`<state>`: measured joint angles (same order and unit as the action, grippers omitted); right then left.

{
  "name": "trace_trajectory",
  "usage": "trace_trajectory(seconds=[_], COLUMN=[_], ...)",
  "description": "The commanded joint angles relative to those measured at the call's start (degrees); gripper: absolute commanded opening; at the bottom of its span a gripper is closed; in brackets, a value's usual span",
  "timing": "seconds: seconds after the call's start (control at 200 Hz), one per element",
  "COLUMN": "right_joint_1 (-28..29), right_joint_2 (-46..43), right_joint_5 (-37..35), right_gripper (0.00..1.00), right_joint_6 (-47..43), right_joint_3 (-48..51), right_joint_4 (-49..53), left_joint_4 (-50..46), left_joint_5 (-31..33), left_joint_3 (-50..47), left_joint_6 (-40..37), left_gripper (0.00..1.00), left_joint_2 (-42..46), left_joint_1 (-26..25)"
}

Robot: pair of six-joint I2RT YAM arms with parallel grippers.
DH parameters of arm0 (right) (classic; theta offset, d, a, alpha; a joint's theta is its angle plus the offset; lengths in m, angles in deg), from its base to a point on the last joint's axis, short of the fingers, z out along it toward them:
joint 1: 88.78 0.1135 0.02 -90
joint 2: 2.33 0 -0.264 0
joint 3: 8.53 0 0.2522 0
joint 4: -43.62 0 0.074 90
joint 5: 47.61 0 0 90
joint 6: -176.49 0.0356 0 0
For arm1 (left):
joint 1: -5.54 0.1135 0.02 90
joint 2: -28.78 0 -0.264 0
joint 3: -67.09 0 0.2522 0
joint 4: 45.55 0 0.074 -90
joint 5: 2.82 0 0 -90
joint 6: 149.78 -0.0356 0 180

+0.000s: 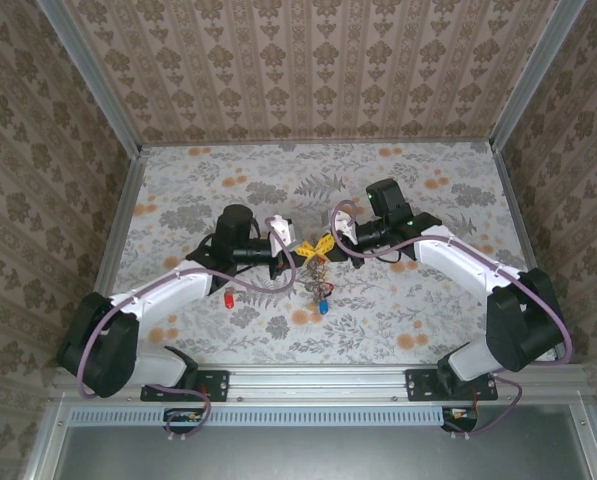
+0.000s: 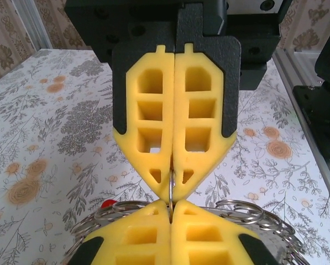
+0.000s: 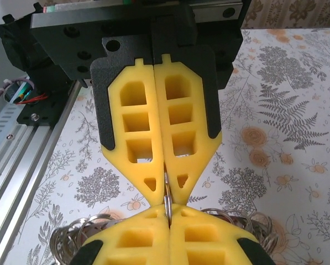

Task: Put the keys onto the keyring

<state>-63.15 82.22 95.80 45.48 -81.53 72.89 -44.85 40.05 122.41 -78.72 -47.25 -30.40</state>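
At the bottom of the top view, the two arms are stretching up from the rail (image 1: pixel 318 382) over the flowered table (image 1: pixel 428 300). A red key (image 1: pixel 228 298) is lying on the table left of centre, apart from the rest. A blue key (image 1: pixel 323 307) is sitting just below centre; whether it is hanging or resting on the table cannot be told. Just above it, mid-frame, the keyring (image 1: pixel 316 270) is showing as a small dark tangle under the meeting yellow fingertips. The left gripper (image 1: pixel 306 250) is pointing in from the left and the right gripper (image 1: pixel 330 243) from the right, tip to tip. In the left wrist view, the left gripper's fingers (image 2: pixel 148 110) are pressing together and pinching a thin steel wire of the keyring at lower centre. The right gripper's tips are meeting that wire from above, with steel coils fanning out on either side. In the right wrist view, the right gripper's fingers (image 3: pixel 137 110) are likewise pressing together and pinching the wire. Patterned walls (image 1: pixel 308 70) are standing at the top, behind the table.
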Motion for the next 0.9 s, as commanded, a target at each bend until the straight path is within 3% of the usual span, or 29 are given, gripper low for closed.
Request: trace_trajectory(seconds=[0.0,0.26,0.635,0.895], right_joint_1=[0.9,0.9,0.8,0.7], right_joint_2=[0.3,0.5,1.6,1.7], right_joint_5=[5.9,-0.4,-2.0,-3.0], right_gripper=[0.0,0.08,0.18,0.17], right_joint_6=[-3.2,-6.5,-6.8,-5.8], right_joint_3=[-3.4,-2.5,-1.4,0.0], right_joint_4=[1.5,6.7,5.8,2.8], left_joint_4=[-1.5,4.4,12.7,17.4], left_joint_5=[0.5,2.1,2.2,1.8], left_joint_3=[1.8,-0.9,-3.7,-5.4], left_joint_6=[-3.6,-1.2,2.7,5.5], left_gripper=[0.0,0.0,0.0,0.0], left_joint_2=[-0.4,-0.4,-1.5,-1.7], left_joint_1=[-0.7,-0.1,0.4,1.1])
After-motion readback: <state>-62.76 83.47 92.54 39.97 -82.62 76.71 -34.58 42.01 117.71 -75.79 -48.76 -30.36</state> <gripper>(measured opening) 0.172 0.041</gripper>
